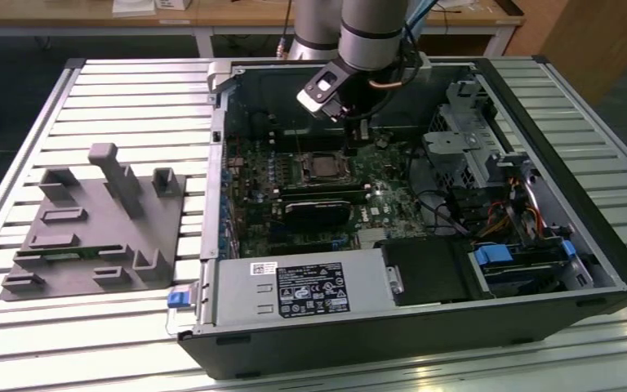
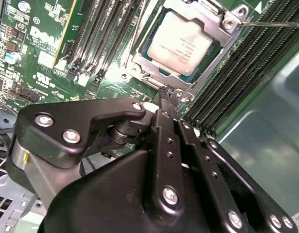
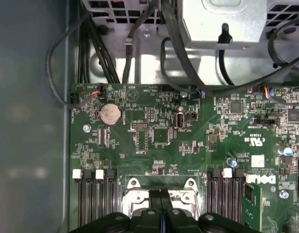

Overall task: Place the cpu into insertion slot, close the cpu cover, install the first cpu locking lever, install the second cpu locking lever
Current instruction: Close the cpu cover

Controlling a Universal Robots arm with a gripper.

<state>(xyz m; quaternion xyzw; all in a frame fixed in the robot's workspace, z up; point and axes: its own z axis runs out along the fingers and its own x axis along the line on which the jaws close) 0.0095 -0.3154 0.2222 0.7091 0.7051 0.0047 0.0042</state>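
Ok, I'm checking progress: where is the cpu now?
In the second wrist view, the cpu sits in the insertion slot, framed by the cpu cover, just beyond the gripper.

One cpu (image 2: 181, 41), one cpu cover (image 2: 149, 67)

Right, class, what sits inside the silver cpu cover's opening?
In the second wrist view, the cpu shows its silvery-grey top through the opening of the cpu cover. The frame hides its edges; whatever lies under the chip is covered.
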